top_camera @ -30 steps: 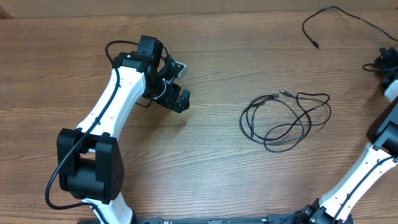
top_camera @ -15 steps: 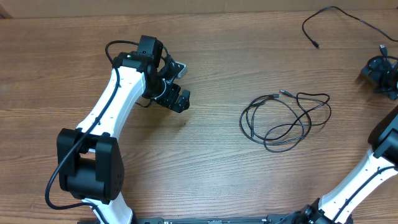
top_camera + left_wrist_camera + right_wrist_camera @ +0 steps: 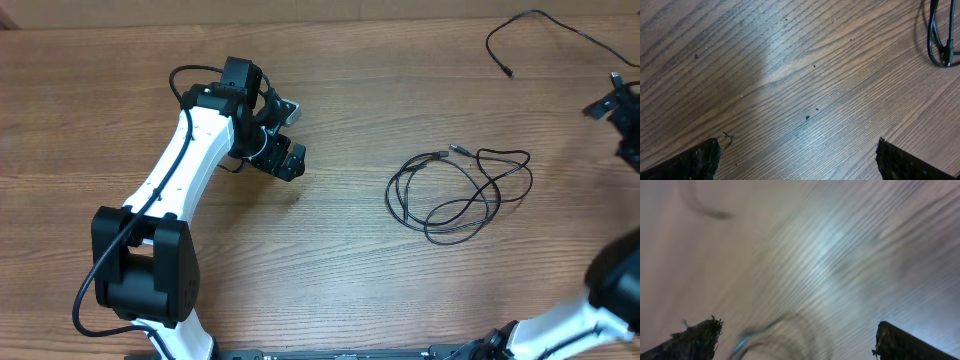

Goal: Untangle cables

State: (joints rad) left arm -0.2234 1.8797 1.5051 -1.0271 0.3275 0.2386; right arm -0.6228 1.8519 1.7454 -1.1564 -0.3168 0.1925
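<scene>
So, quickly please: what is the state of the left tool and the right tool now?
Left tool: open, holding nothing.
Right tool: open, holding nothing, though its view is blurred.

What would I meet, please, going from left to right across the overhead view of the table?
Left jaws, open → looped cables → right jaws, open, at the picture's right edge. The loose cable along the top spans over the last two, so it is left out of the order.
</scene>
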